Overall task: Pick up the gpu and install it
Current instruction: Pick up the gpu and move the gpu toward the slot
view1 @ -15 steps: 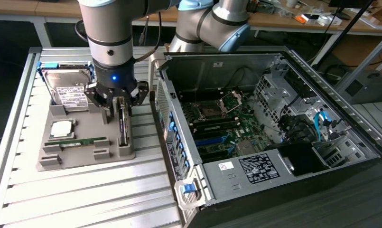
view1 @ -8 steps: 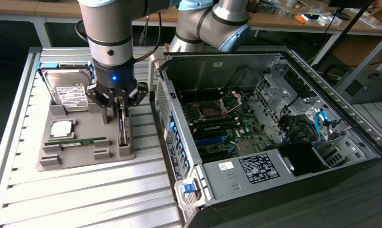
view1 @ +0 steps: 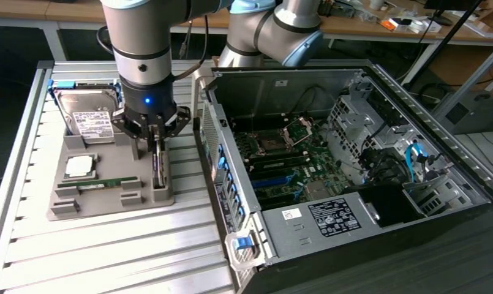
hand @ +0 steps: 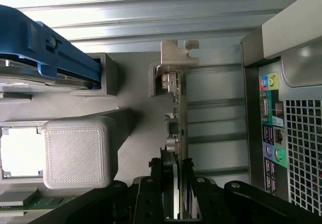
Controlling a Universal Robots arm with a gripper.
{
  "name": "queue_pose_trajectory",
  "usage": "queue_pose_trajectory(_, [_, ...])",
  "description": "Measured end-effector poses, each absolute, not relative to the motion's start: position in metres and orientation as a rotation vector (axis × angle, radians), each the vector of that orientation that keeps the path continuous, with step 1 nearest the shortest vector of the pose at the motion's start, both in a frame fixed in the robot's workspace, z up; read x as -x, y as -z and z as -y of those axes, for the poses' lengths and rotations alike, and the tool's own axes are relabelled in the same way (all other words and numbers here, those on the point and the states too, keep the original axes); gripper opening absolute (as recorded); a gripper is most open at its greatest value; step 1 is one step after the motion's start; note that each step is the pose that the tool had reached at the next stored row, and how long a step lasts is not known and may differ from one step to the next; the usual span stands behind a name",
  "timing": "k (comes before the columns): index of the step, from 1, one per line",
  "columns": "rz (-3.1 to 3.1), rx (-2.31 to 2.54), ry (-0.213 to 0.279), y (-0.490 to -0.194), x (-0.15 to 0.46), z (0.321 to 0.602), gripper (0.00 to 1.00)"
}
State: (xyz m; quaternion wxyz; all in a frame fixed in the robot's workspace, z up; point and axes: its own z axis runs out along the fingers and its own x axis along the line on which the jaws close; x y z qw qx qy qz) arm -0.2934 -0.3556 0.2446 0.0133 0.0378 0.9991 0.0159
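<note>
The slatted metal bench [view1: 107, 257] carries everything here. The open computer case [view1: 442, 184] lies on its side towards the exterior view's right. Its motherboard [view1: 287, 165] is bare to the room, and I can make out no card seated on it. The robot arm [view1: 140, 37] stands straight down over the grey holder tray [view1: 107, 205], just beside the case on the exterior view's left.

On that tray a silver hard drive [view1: 87, 116] leans in its blue carrier at the far end. A slim green RAM stick [view1: 99, 182] stands on edge nearer to me, well clear of the work.

The gpu [view1: 158, 174] is in its tray slot, standing on edge along the side nearest the case. In the wrist view it [hand: 177, 113] shows edge-on, its silver bracket resting in the tray's notched post.

The claw [view1: 154, 150] sits low astride the card's upper edge. From the wrist view the claw [hand: 176, 171] looks drawn in narrow about it, but whether it has truly clamped on I cannot tell.

By my reckoning the job is at its very start. The card is reached but not lifted, and the carry across and the seating in the case are all undone.
</note>
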Motion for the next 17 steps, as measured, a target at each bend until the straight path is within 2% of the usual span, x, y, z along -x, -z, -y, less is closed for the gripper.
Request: queue_pose_trajectory(17, [-3.112,-0.118,-0.049,-0.2457,0.2932,0.3555,0.27])
